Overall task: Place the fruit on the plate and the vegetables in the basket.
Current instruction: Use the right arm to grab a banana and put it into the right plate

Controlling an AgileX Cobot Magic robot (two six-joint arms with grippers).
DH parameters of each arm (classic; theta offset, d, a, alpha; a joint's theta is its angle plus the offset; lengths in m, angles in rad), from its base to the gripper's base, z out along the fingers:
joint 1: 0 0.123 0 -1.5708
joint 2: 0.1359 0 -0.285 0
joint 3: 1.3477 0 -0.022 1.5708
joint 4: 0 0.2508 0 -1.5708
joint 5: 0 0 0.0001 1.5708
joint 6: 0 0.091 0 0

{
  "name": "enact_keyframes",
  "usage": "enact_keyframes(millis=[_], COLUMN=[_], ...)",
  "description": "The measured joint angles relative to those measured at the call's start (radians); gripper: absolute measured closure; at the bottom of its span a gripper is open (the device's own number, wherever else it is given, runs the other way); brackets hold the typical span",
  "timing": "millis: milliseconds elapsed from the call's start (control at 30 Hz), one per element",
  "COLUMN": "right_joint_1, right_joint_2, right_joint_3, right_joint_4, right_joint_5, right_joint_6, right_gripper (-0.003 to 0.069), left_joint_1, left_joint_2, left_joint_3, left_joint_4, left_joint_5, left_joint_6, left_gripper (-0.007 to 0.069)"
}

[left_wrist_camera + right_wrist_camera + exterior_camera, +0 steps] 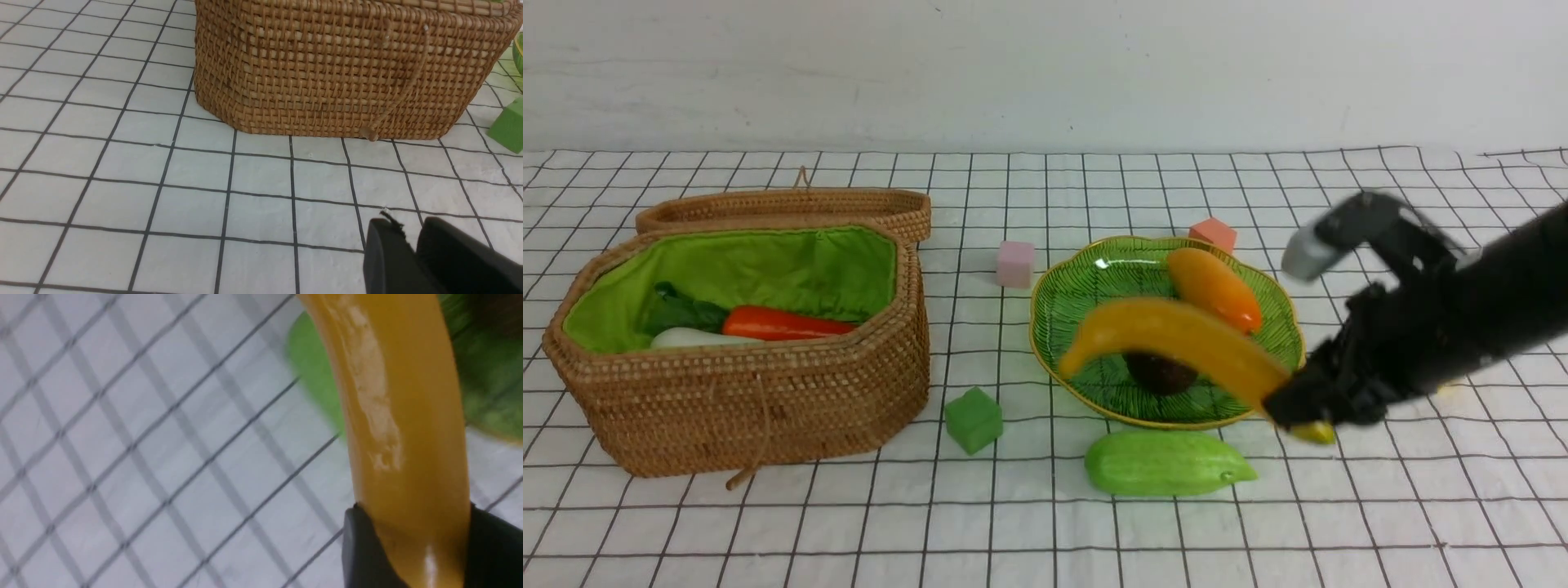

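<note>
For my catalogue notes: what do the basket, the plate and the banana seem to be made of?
Basket: woven wicker or rattan, matt brown; the weave shows clearly. Plate: probably glass, glossy translucent green; bright highlights, ribbed pattern, gold rim. Banana: probably plastic, smooth, slightly shiny, with a pale scuffed patch.

Bright, even indoor light across three views: one mostly sharp, one crisp, one heavily blurred.
Front view: soft, diffuse light leaves only faint shadows under the basket (743, 404) and plate (1078, 296). A small white glare spot sits on the plate's far side. The banana (1176, 336) and right arm (1445, 327) are smeared by motion blur. The left wrist view is crisp and evenly lit. The right wrist view is blurred throughout: the cloth (143, 457) grid looks soft, and the banana shows a pale sheen.
</note>
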Motion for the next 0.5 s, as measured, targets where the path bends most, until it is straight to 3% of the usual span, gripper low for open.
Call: enact_keyframes(millis=[100,500], right_joint_1=[-0.027,-0.026], right_joint_2=[0.065,0.401], right_joint_3=[-0.102,-0.321], right_joint_4=[0.011,-0.047], right_joint_5=[-0.091,-0.120], right_joint_6=[0.112,0.226], right_gripper=[0.0351,0.0351], left_joint_1=[0.000,0.000], left_joint_2=[0.000,0.000], left_joint_3=[0.000,0.000], left_joint_4=[0.000,0.000], left_joint_5=[0.000,0.000], left_joint_6=[0.000,0.000], left_gripper=[0.0508,0.0494])
